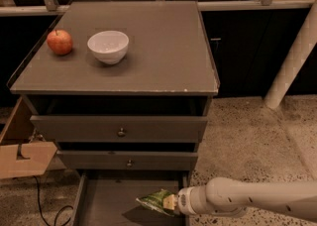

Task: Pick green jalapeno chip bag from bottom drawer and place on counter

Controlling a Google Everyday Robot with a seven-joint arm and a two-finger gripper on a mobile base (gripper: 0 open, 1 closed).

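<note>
Tool (170, 203) on crinkly green jalapeno chip bag (154, 199), over bottom drawer (108, 201)

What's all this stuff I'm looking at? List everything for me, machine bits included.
apple: one, red, back left of the counter
bowl: one, white, on the counter, right of the apple
counter: one, grey-brown, top of the cabinet
knobbed drawers: two, grey, under the counter
bottom drawer: one, grey, pulled open near the floor
green jalapeno chip bag: one, green, over the bottom drawer's right side
cardboard box: one, brown, left of the cabinet
cable: one, black, on the floor at left
post: one, white, leaning at right
arm: one, white, reaching in from the right
gripper: one, at the arm's tip, shut on the green jalapeno chip bag
</note>
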